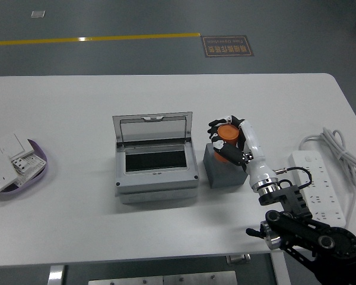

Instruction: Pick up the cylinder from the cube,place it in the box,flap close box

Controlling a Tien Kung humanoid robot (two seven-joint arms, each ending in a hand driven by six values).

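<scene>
The right hand (230,141), reaching in from the desk's near right corner, has its fingers wrapped around the orange cylinder (228,133), which sits on top of the grey cube (223,168) right of the desk's centre. Just left of the cube, the grey box (156,166) stands mid-desk with its clear flap (152,128) raised toward the far edge, while a white power strip (318,187) lies by the right edge and a purple tray (38,158) of white parts rests at the left edge
</scene>
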